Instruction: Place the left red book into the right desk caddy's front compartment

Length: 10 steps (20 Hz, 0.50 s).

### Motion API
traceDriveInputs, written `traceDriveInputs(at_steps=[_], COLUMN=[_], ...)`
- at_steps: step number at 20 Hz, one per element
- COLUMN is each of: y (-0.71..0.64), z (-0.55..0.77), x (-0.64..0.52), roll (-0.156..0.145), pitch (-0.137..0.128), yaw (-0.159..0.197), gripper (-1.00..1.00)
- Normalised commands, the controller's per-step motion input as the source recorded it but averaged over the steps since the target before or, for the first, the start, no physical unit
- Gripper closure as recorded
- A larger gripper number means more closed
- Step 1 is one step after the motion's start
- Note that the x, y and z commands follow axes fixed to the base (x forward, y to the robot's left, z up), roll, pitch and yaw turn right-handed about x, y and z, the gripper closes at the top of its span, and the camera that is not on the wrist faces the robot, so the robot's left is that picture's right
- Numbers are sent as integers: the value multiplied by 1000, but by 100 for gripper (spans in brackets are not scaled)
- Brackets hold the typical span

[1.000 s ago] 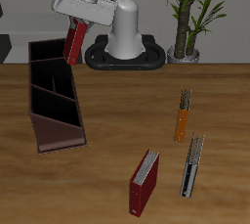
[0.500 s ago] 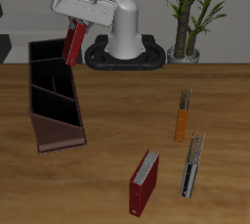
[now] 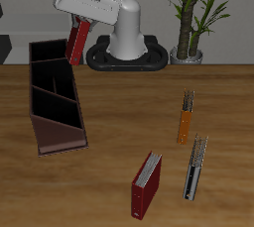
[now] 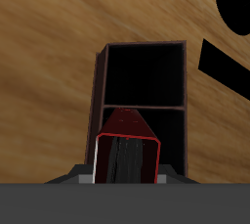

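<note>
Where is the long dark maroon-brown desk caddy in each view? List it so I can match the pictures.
Exterior view: the long dark maroon-brown desk caddy lies on the wooden table, below the raised hand.
Wrist view: the caddy shows beyond the held book, its open sections visible.
Shared landmark: the slim bright-red book in the hand.

Even, flat light — coarse renders

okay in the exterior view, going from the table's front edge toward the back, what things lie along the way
Dark-red book → grey book → orange book → left desk caddy reaching farther back → robot base and plant. The left red book hangs in the gripper above the caddy's far end.
</note>
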Motion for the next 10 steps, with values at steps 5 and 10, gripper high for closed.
traceDriveInputs(at_steps=[5,10], y=[21,9], z=[-72,-144], x=[80,48], roll=[13,17], pitch=[24,25], yaw=[-7,4], gripper=[100,100])
